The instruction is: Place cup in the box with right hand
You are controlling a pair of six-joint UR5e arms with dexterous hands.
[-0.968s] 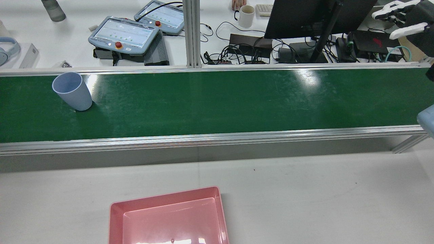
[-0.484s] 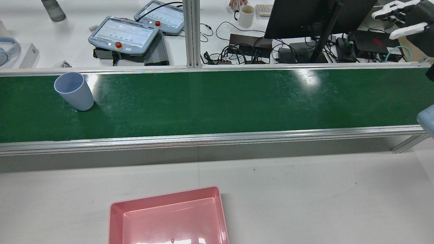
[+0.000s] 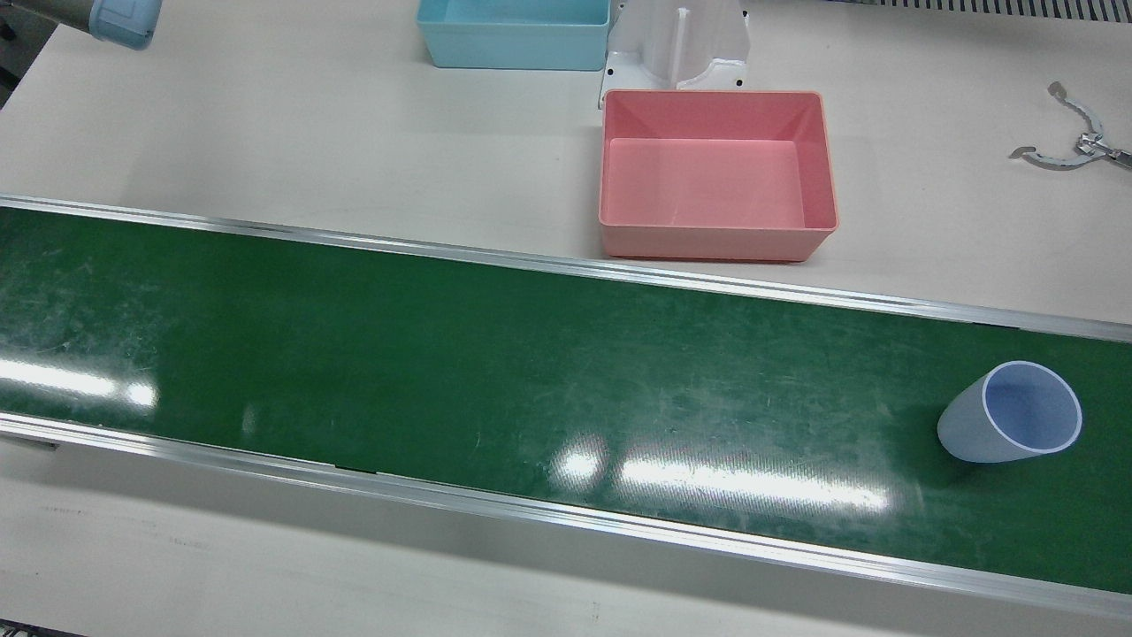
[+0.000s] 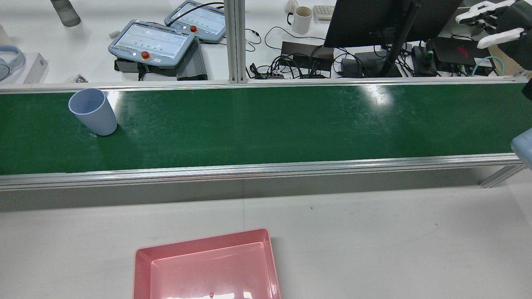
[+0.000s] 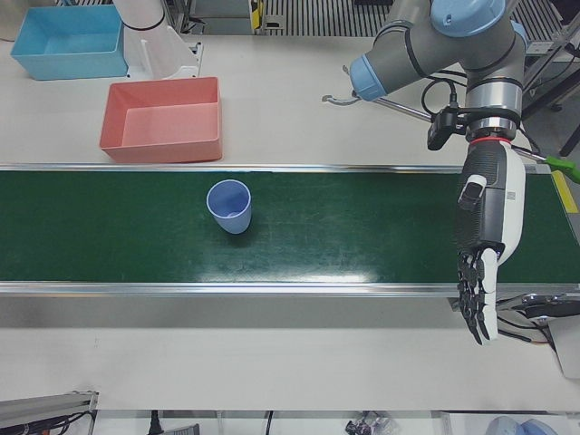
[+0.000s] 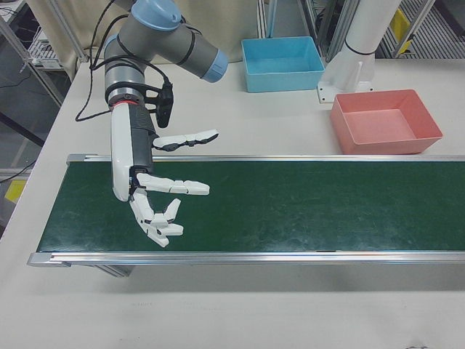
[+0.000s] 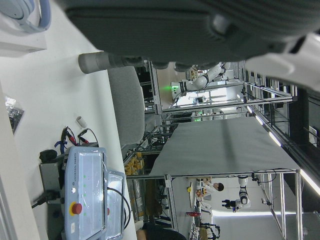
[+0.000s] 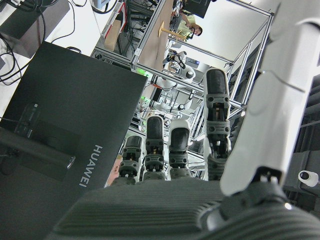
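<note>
Cup [image 4: 92,111] first: we see it standing upright, mouth up, on the green belt [image 4: 266,124] at the left end of the rear view, about midway across the belt's width. Our right hand [image 6: 156,196] hangs over the opposite end of the belt, fingers spread apart and pointing roughly level, holding nothing, so the cup lies well apart from it, with most of the belt's length between them. In the rear view only its white fingers and part of its dark palm show at the top right corner. The left hand [image 5: 480,263] hangs over the belt's outer rail beyond the cup, fingers straight and apparently empty, though we see it edge-on. The pink box [image 3: 716,172] sits empty on the table on the robot's side of the belt, beside a blue box [image 3: 513,35].
</note>
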